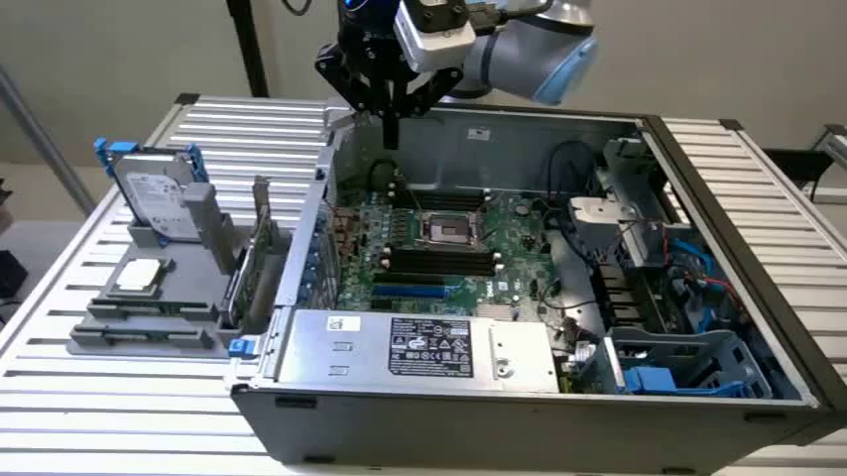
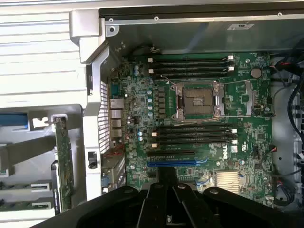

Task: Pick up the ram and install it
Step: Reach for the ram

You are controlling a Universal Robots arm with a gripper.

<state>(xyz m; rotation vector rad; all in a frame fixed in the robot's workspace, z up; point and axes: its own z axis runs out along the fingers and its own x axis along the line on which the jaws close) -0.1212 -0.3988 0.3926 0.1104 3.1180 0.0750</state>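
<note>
Desk (image 1: 79,397) carries the open case (image 1: 530,416) and, on the exterior view's left, a grey rack (image 1: 146,327). The board (image 2: 199,156) lies inside the case, and its slots (image 2: 194,134) look empty. The gripper (image 1: 392,137) hangs over the case's rear corner, fingers (image 2: 152,204) pressed together, seemingly on nothing. The ram (image 2: 23,186) appears to stand on edge in a rack groove, well apart from the gripper. Pickup looks not yet begun. Grasping it calls for spread fingers squared across its thin top edge.

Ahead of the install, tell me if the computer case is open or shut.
Open: the case has no cover on top, and the motherboard inside lies bare to both cameras.
</note>
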